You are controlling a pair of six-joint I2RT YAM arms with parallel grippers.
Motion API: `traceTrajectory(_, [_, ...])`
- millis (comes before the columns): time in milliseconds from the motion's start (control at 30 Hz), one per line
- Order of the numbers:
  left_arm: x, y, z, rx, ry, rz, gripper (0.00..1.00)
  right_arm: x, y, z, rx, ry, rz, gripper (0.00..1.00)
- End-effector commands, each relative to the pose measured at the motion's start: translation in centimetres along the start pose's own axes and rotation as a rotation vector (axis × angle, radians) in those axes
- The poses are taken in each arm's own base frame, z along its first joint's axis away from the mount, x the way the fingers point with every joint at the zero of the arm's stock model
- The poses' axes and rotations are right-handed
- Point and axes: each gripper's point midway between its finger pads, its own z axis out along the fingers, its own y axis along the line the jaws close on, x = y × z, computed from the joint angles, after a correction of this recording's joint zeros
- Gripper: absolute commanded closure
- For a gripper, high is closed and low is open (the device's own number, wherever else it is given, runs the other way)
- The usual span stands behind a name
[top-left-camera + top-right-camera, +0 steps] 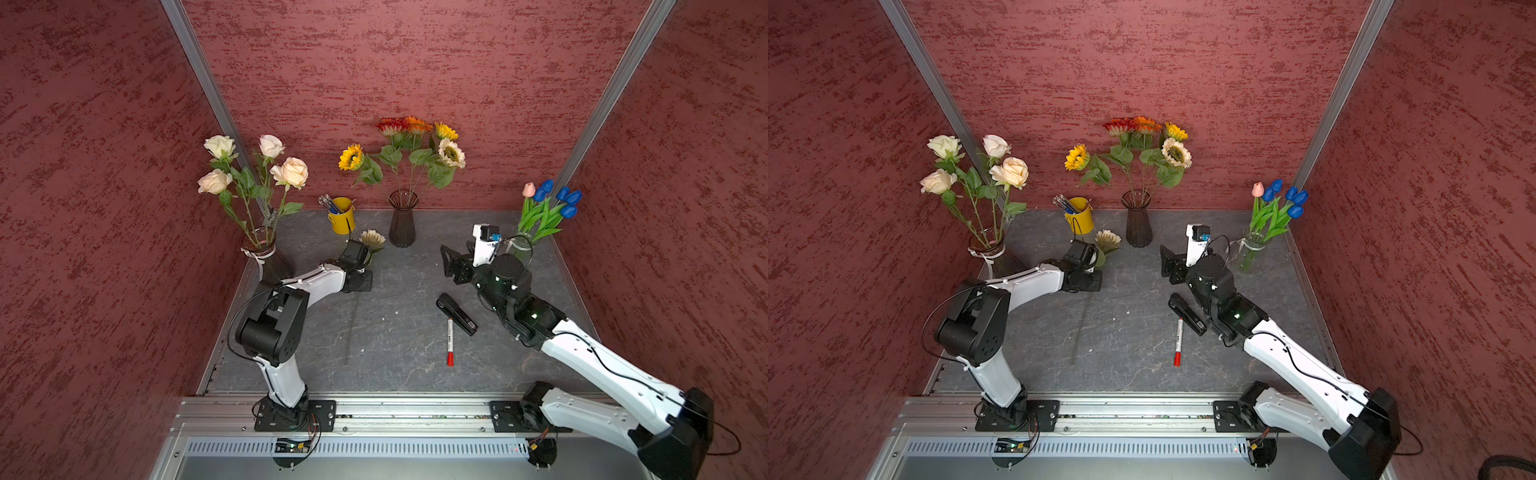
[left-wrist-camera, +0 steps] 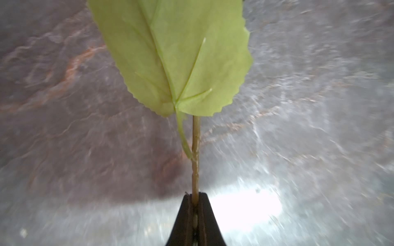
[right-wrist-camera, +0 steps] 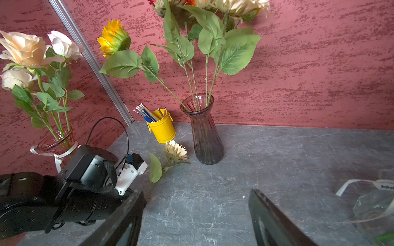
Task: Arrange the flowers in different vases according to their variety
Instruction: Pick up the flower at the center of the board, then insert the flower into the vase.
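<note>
Left of the table's middle, your left gripper (image 2: 195, 209) pinches the cream sunflower (image 1: 372, 240) stem (below a leaf (image 2: 174, 57)); right gripper (image 3: 195, 202) gapes empty.

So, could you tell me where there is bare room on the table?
Bare: between the stem of the cream sunflower and the red marker; at the back, between the ribbed vase and clear vase. Crowded: around the yellow cup and left gripper.

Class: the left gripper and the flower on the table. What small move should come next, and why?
Probably lift. The left gripper is shut on the stem of the cream sunflower, lying on the table; the ribbed vase beside it holds sunflowers.
</note>
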Motion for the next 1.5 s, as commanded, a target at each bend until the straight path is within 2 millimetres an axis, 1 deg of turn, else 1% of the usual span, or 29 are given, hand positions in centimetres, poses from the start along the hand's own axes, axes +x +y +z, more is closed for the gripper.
traceTrajectory(0, [1.0,-1.1,-3.0,0.010,-0.023,-0.021,1.00,2.8,0.0,0.0,-0.005,0.105,0.027,0.17])
traceTrajectory(100, [2.2,-2.7,-5.6,0.030,-0.058,-0.014,1.00,5.7,-1.0,-0.1,0.021,0.182,0.048,0.16])
traceTrajectory(167, [2.8,-3.8,-7.4,0.036,-0.075,-0.003,1.00,7.0,-1.5,-0.6,0.028,0.201,0.064,0.16])
traceTrajectory(267, [3.0,-5.5,-10.7,0.033,-0.129,0.031,1.00,7.8,-2.2,-1.6,0.039,0.208,0.071,0.16])
traceTrajectory(333, [2.5,-6.3,-13.3,0.026,-0.192,0.049,1.00,7.9,-2.7,-2.2,0.055,0.209,0.061,0.15])
traceTrajectory(400, [1.2,-6.9,-16.2,0.036,-0.267,0.056,1.00,7.9,-3.2,-2.8,0.069,0.202,0.051,0.14])
traceTrajectory(533, [-2.3,-7.4,-21.3,0.052,-0.391,0.066,1.00,7.9,-3.7,-3.3,0.085,0.192,0.041,0.13])
traceTrajectory(600, [-4.6,-7.8,-23.6,0.052,-0.463,0.081,1.00,8.2,-3.9,-3.2,0.092,0.197,0.042,0.12])
traceTrajectory(667, [-7.0,-8.5,-25.5,0.061,-0.544,0.109,1.00,8.7,-4.0,-3.0,0.098,0.209,0.046,0.11])
traceTrajectory(700, [-8.2,-9.2,-26.5,0.077,-0.596,0.128,1.00,9.0,-4.0,-3.0,0.099,0.214,0.050,0.11])
traceTrajectory(833, [-13.0,-10.9,-30.1,0.129,-0.814,0.158,1.00,9.4,-4.2,-2.9,0.102,0.219,0.062,0.11])
traceTrajectory(900, [-15.5,-11.1,-31.1,0.133,-0.897,0.146,1.00,9.5,-4.2,-2.9,0.100,0.217,0.065,0.10])
traceTrajectory(1000, [-18.9,-10.9,-31.8,0.141,-0.990,0.103,1.00,9.2,-4.2,-2.8,0.101,0.210,0.065,0.09])
traceTrajectory(1067, [-20.9,-10.6,-32.4,0.141,-1.091,0.056,1.00,9.3,-4.3,-2.6,0.105,0.207,0.064,0.09])
traceTrajectory(1133, [-22.7,-10.6,-33.0,0.177,-1.185,0.031,1.00,9.3,-4.4,-2.4,0.106,0.200,0.064,0.08])
traceTrajectory(1200, [-24.8,-10.2,-33.6,0.194,-1.258,-0.006,1.00,9.4,-4.6,-2.0,0.115,0.198,0.065,0.07])
traceTrajectory(1267, [-26.8,-9.1,-34.3,0.217,-1.308,-0.079,1.00,9.6,-4.8,-1.6,0.121,0.200,0.061,0.07])
traceTrajectory(1333, [-28.4,-8.2,-35.1,0.239,-1.380,-0.141,1.00,9.8,-4.9,-1.0,0.125,0.204,0.055,0.06])
traceTrajectory(1367, [-28.9,-8.2,-35.5,0.240,-1.427,-0.148,1.00,9.8,-5.0,-0.7,0.125,0.205,0.053,0.06])
traceTrajectory(1400, [-29.4,-8.1,-36.8,0.240,-1.501,-0.155,1.00,9.9,-5.2,-0.4,0.129,0.209,0.053,0.06])
traceTrajectory(1467, [-30.5,-8.2,-37.3,0.218,-1.581,-0.161,1.00,10.0,-5.5,0.3,0.131,0.214,0.056,0.06])
